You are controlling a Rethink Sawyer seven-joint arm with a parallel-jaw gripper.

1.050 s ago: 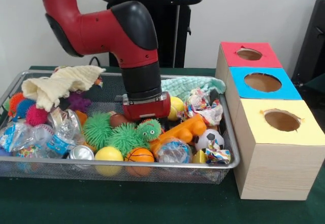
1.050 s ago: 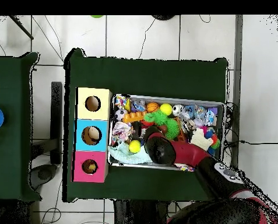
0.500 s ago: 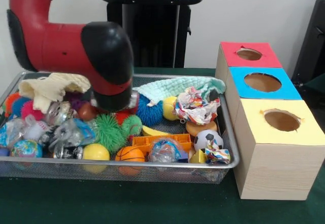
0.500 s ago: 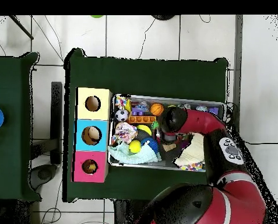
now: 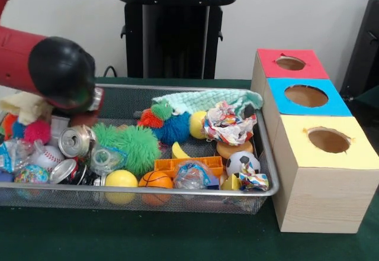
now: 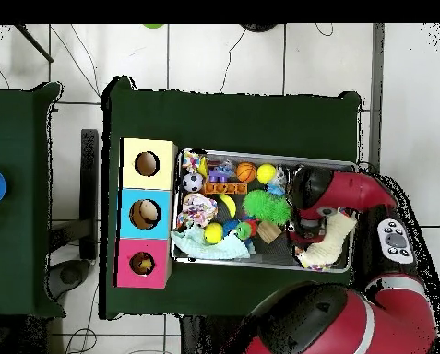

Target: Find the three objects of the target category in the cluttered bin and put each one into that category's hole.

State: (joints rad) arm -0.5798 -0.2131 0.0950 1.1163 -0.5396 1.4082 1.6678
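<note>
- Since the earlier frames the arm (image 5: 56,71) has swept across the bin (image 5: 177,195) from its middle toward the front view's left end, and the clutter has been stirred: the green fuzzy toy (image 5: 135,145) now lies in the open mid-bin, and a drink can (image 5: 75,141) has surfaced beside the arm's end.
- The hand itself is hidden under the arm's black wrist in both views, so I cannot tell whether it is released, clenched or grasping anything.
- The target category is not named. Judging by the balls, candidates are the basketball (image 5: 154,180), the yellow ball (image 5: 121,179) and the soccer ball (image 5: 243,161), all along the bin's near edge in the front view.
- The relation that matters: these all lie away from the arm's end, toward the three boxes, so the next reach probably has to come back across the bin.
- The soccer ball sits nearest the yellow box (image 5: 323,172); the blue box (image 5: 308,98) and red box (image 5: 290,64) stand behind it on the table (image 5: 177,237).
- In the overhead view the arm's end (image 6: 308,189) is at the bin's end farthest from the boxes.
</note>
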